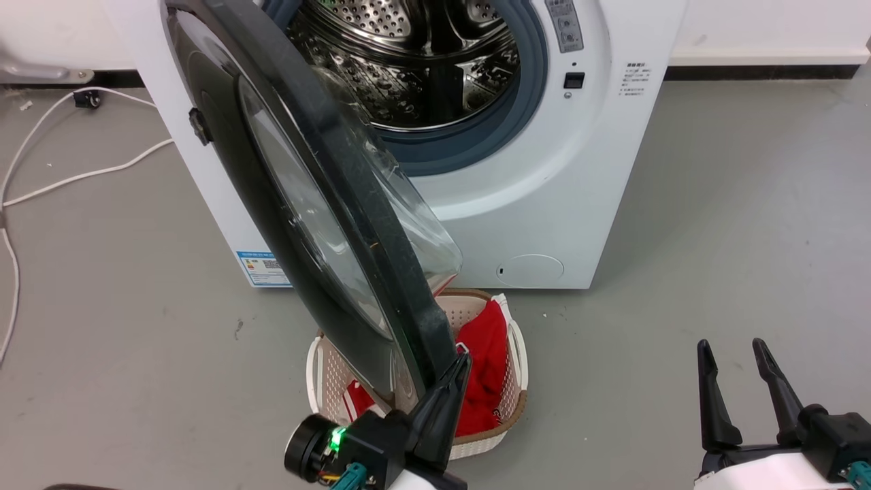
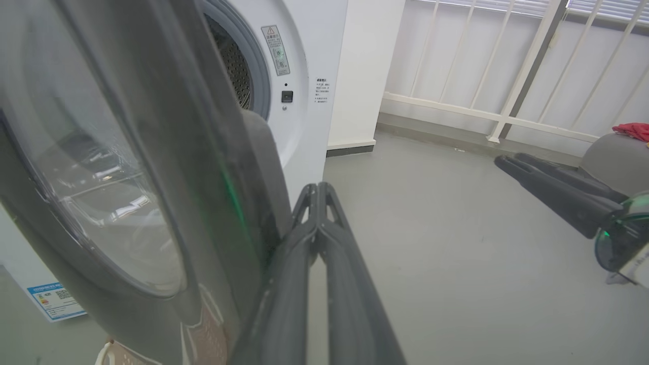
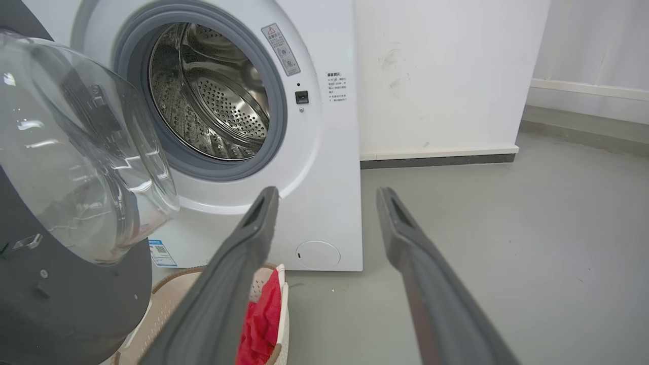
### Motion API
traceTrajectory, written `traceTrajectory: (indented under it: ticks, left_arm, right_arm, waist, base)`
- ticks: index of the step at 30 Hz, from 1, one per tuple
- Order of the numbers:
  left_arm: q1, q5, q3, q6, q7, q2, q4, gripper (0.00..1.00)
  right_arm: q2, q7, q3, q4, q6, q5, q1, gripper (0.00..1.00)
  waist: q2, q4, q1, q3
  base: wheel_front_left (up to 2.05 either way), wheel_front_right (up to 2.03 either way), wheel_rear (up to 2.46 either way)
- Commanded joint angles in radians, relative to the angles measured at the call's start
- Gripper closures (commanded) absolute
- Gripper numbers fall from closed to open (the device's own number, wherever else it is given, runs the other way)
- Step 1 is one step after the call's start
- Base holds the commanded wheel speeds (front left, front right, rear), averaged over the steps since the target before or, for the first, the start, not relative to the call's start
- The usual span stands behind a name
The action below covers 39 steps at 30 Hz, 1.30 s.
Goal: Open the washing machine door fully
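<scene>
Left gripper (image 1: 460,367) has its two fingers closed together (nothing between them), tips lying against the free rim of the washing machine door (image 1: 354,204), on the side facing the drum (image 1: 422,68). That door stands swung well out from the white washer (image 1: 544,204), above a laundry basket (image 1: 518,381). Right gripper (image 1: 731,347), fingers spread, hangs well apart over the grey floor (image 1: 680,272).
</scene>
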Motion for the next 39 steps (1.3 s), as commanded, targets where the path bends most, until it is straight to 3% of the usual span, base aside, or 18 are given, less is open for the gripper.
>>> traceTrajectory:
  ticks: [1,21,31,39]
  left_arm:
    - [0.014,-0.004,0.017,0.014,0.004,0.013,0.001,1.00]
    - [0.086,-0.018,0.090,0.097,0.006,0.071,-0.026,1.00]
    - [0.155,-0.031,0.136,0.155,0.009,0.098,-0.081,1.00]
    - [0.157,-0.071,0.208,0.171,-0.015,0.125,-0.076,1.00]
  right_arm:
    - [0.003,-0.005,0.001,0.000,-0.001,0.005,0.002,0.00]
    - [0.003,-0.004,-0.005,-0.001,-0.001,0.013,0.038,0.00]
    - [0.003,-0.003,-0.014,-0.015,-0.001,0.017,0.043,0.00]
    - [0.003,-0.003,-0.012,-0.022,-0.001,0.019,0.032,0.00]
  waist:
    - [-0.0001,0.005,0.0000,-0.006]
    - [-0.0001,0.064,0.0000,-0.047]
    - [-0.0001,0.168,0.0000,-0.047]
    - [-0.0001,0.243,0.0000,-0.039]
  base:
    - [0.00,0.00,0.00]
    - [0.00,0.00,0.00]
    - [0.00,0.00,0.00]
    - [0.00,0.00,0.00]
